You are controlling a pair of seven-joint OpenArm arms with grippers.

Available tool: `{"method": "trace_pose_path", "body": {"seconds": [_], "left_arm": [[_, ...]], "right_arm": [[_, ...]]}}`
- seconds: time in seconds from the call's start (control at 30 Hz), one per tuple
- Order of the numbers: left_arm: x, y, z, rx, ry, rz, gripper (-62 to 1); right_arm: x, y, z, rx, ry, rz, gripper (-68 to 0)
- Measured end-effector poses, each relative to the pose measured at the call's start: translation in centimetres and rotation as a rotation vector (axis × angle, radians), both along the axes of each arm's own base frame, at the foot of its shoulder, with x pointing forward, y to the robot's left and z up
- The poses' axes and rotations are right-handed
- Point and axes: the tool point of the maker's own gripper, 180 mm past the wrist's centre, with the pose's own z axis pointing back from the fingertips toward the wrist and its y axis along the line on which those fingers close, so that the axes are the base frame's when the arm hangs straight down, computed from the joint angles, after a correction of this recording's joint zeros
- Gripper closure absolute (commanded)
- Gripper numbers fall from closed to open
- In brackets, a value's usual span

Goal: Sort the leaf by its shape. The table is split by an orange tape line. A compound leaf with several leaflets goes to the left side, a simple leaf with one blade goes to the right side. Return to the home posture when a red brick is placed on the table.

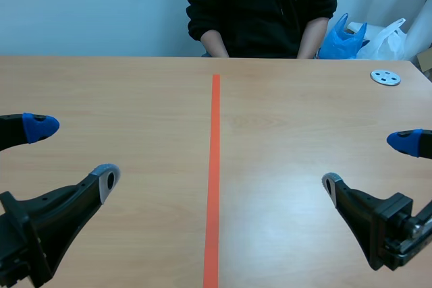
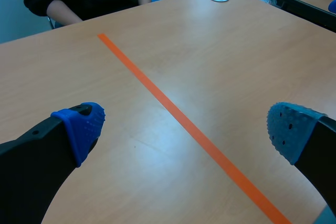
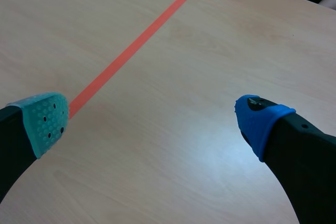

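Left gripper (image 1: 74, 153) hangs low over the table (image 1: 135, 92), left of the tape line (image 1: 214, 166), its fingers spread wide and gripping nothing. Right gripper (image 1: 368, 163) is the same on the other side. Across sits a person (image 1: 263, 5); near the far right corner lies a grey disc (image 1: 385, 77).

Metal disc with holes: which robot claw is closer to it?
Right. The right gripper and the disc lie on one side of the orange tape line; the left gripper is across it.

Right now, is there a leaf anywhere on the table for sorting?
No: the scene view shows only the orange tape line and a small grey disc on the table, with no leaf.
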Motion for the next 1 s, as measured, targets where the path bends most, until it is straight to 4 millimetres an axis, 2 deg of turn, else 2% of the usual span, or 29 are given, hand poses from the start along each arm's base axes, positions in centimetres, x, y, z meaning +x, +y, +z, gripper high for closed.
{"method": "trace_pose_path", "body": {"seconds": [1.0], "left_arm": [[0.0, 0.0, 0.0, 0.0, 0.0, 0.0, -62.3]], "right_arm": [[0.0, 0.0, 0.0, 0.0, 0.0, 0.0, -67.9]]}}
